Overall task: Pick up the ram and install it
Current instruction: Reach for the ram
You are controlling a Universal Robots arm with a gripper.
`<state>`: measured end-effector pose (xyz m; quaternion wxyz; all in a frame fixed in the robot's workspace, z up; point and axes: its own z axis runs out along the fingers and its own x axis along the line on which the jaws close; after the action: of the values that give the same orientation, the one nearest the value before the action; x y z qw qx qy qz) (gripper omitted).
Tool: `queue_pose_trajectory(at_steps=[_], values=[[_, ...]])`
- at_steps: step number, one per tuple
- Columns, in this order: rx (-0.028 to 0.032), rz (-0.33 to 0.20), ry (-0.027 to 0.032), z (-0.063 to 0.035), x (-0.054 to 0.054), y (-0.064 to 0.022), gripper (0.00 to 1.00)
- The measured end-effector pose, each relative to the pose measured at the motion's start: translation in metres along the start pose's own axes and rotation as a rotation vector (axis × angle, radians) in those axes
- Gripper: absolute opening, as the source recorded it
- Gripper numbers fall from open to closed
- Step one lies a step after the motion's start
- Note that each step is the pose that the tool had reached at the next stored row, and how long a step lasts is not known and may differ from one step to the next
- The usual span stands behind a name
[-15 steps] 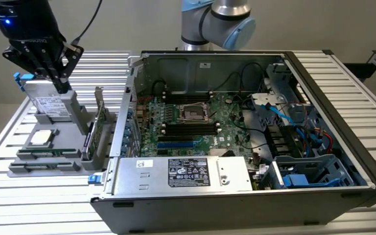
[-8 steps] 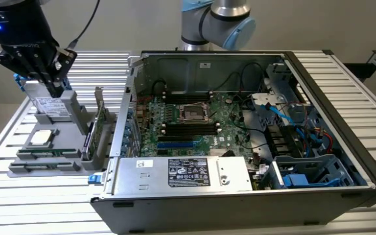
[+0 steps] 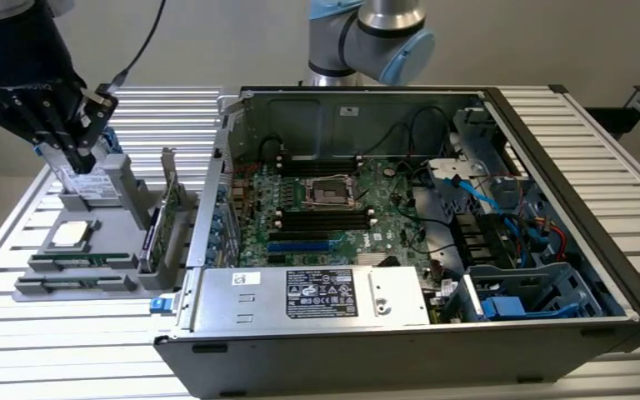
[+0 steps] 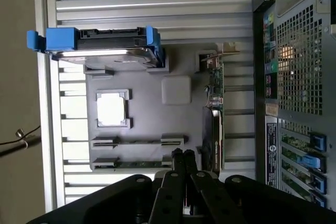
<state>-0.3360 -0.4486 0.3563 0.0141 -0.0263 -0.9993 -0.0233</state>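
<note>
A thin green ram stick (image 3: 72, 285) (image 4: 137, 164) rests on edge in the front slot of a grey parts holder (image 3: 131, 196) (image 4: 176, 72), at the exterior view's left. A second narrow slot (image 3: 76, 261) (image 4: 139, 141) just behind it also shows a green strip. My gripper (image 3: 76, 154) (image 4: 184, 157) hangs well above the holder, over its middle, close to the ram. Its fingers are shut together with nothing between them. The open computer case (image 3: 565, 175) shows the motherboard (image 3: 332, 217) with black memory slots (image 3: 322, 220).
The holder also carries a silver hard drive with blue clips (image 3: 92, 185) (image 4: 100, 45), a square processor (image 3: 72, 235) (image 4: 111, 109) and an upright green expansion card (image 3: 167, 218) (image 4: 215, 114). Cables, a drive cage (image 3: 542, 292) and the power supply (image 3: 320, 293) crowd the case.
</note>
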Motion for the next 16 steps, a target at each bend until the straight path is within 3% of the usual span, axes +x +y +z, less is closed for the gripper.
queue_pose_trajectory(at_steps=[16], values=[[0.0015,-0.009,0.0221,0.0094,0.02,-0.0177,0.1]])
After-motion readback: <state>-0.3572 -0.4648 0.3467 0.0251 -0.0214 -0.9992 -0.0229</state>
